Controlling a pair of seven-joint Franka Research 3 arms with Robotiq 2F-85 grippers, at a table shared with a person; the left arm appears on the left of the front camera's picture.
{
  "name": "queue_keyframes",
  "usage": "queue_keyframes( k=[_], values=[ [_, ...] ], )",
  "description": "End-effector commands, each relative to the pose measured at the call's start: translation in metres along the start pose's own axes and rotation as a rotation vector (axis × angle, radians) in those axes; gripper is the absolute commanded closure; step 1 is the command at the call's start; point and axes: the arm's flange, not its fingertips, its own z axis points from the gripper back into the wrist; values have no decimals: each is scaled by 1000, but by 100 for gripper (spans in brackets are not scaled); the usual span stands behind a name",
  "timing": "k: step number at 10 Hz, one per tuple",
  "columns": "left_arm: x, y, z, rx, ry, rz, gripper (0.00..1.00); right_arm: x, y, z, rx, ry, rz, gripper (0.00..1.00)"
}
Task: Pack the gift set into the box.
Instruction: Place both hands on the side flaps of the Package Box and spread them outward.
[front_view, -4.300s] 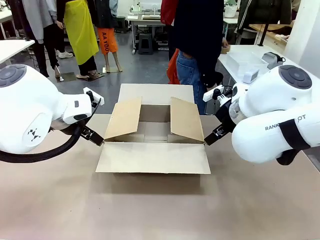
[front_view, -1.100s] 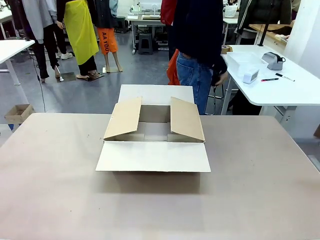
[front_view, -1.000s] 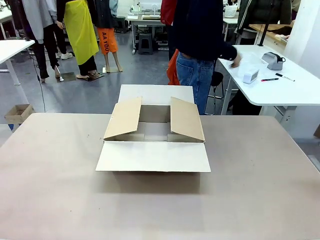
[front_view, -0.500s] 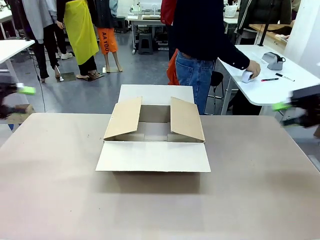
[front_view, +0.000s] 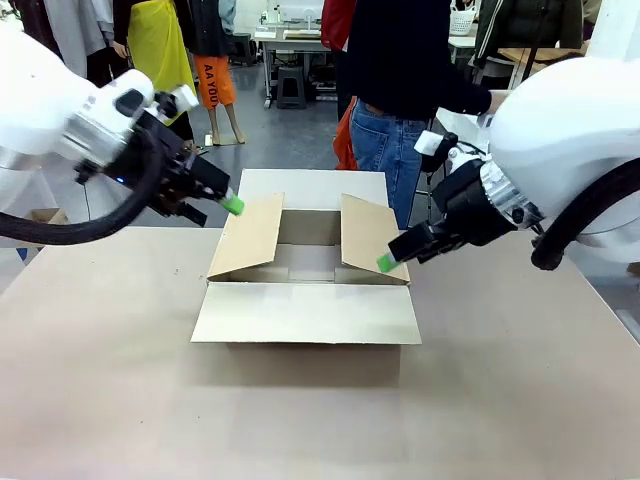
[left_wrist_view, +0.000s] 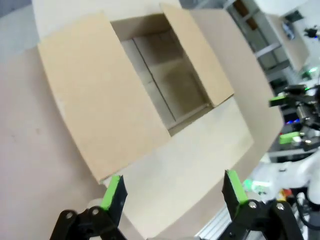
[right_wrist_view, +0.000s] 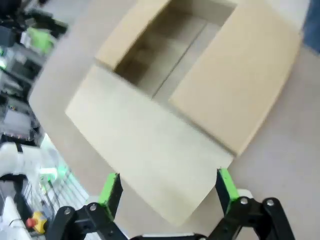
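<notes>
Half a second ago only green blurs showed at the edges of the front view, and a second ago the tabletop (front_view: 100, 400) had no arm over it. Now both my arms are in over the box (front_view: 305, 315). My left gripper (front_view: 225, 203) hangs just off the upper outer edge of the left side flap. My right gripper (front_view: 385, 263) sits low beside the right side flap, close enough that I cannot tell whether it touches. The left wrist view shows my left gripper (left_wrist_view: 174, 187) spread wide with nothing between the pads, looking down on the box (left_wrist_view: 100, 100). My right gripper (right_wrist_view: 167, 190) is likewise spread and empty above the box (right_wrist_view: 250, 65). The box itself has not shifted. It is mid-tabletop, with the near flap lying flat toward me, the far flap laid back and the two side flaps leaning in over the opening. Inside I see bare cardboard, so packing has not begun. I judge this return as staging at the side flaps, probably to hold them clear for loading. The person (front_view: 400, 60) stands at the far side, one arm stretched toward my right. Writing: the box's cardboard is plain, with no print, label or brand I can read.
</notes>
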Motion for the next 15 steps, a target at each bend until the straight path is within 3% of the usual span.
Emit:
queue_keyframes(
  k=[1,2,3,4,5,6,7,8,13,15],
  values=[
    [-6,-8,22,-48,-57,10,0,-42,-45,29,-154,-276,-77,0],
    [-6,-8,22,-48,-57,10,0,0,0,0,0,0,0,0],
    [2,4,-6,1,6,5,0,8,-21,17,-64,-121,-45,0],
    [6,-9,-15,74,-14,31,0,19,-16,8,46,-269,45,0],
    [14,-22,-32,155,-3,52,0,27,-18,1,-29,-342,20,0],
    [23,-34,-47,189,40,5,0,29,-22,-5,-22,-372,-2,0],
    [37,-41,-62,215,75,-7,0,30,-25,-12,-1,-364,-8,0],
    [54,-46,-77,251,103,9,0,27,-9,22,-43,-284,-26,0],
    [103,-48,-151,572,77,164,0,27,-9,22,-43,-284,-26,0],
    [106,-47,-164,620,90,141,0,27,-9,22,-43,-284,-26,0]
  ],
)
